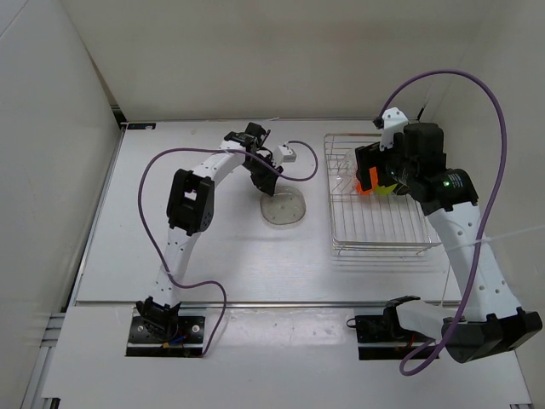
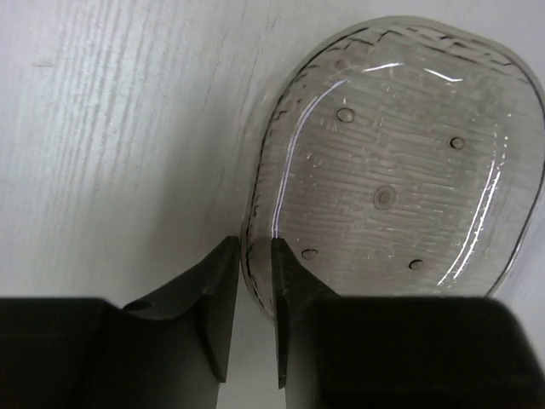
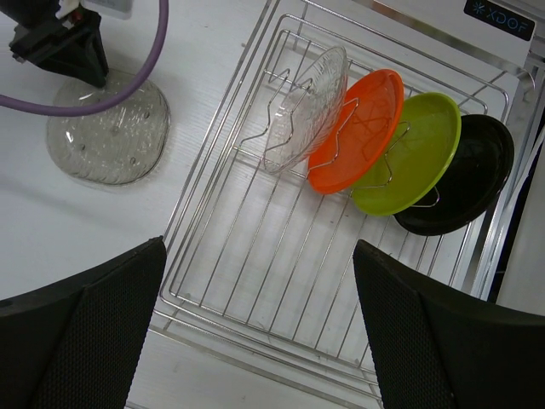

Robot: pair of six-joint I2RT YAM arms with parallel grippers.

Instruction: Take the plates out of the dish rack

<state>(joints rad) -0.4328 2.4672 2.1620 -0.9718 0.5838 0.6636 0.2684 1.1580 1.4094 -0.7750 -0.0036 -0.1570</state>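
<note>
One clear plate (image 1: 283, 207) lies flat on the table left of the dish rack (image 1: 379, 247). It also shows in the left wrist view (image 2: 392, 170) and the right wrist view (image 3: 106, 128). My left gripper (image 1: 266, 177) (image 2: 254, 243) is closed narrowly over its far rim, one finger inside and one outside. In the rack (image 3: 230, 221) stand a second clear plate (image 3: 302, 111), an orange plate (image 3: 362, 128), a lime green plate (image 3: 413, 153) and a black plate (image 3: 464, 179), all leaning in a row. My right gripper (image 1: 370, 175) (image 3: 257, 247) hovers wide open and empty above the rack.
The plates fill the rack's far end; its near half holds only bare bars. White walls stand to the left, behind and right of the table. A purple cable (image 1: 298, 162) loops above the table by the left gripper.
</note>
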